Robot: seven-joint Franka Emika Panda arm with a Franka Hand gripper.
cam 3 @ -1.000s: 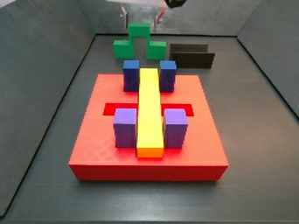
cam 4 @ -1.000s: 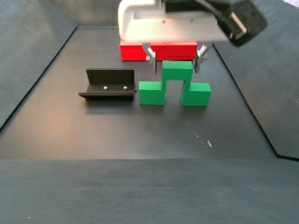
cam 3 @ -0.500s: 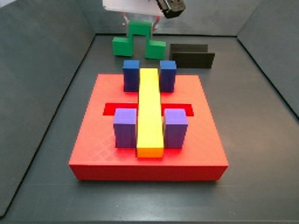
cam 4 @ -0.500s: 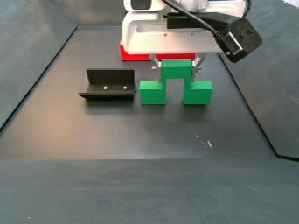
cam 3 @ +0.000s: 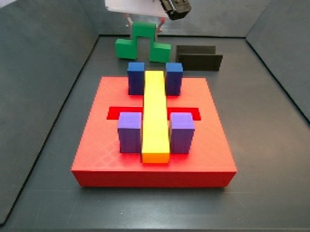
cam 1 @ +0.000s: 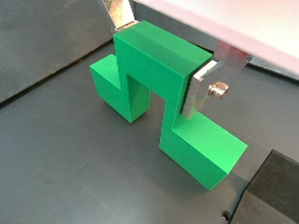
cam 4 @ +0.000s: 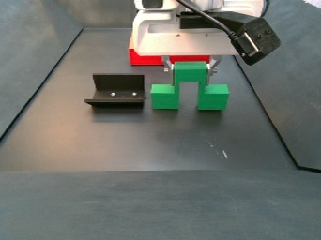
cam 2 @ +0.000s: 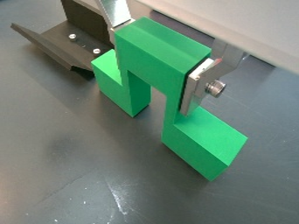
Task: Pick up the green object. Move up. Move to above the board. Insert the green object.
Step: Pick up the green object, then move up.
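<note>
1. Now, in both wrist views, the gripper [cam 1: 167,54] is seen with its silver fingers [cam 2: 201,86] closed against the raised middle cube of the green object [cam 2: 163,96]; the side cubes rest on the floor.
2. In a side view, the gripper [cam 4: 190,64] is found lower than a second ago, so the grasp is judged made; lifting is not yet done.
3. In a side view, the green object [cam 3: 140,43] is seen beyond the board [cam 3: 97,136], near the fixture [cam 3: 200,58].
4. No writing or labels are noted.
</note>
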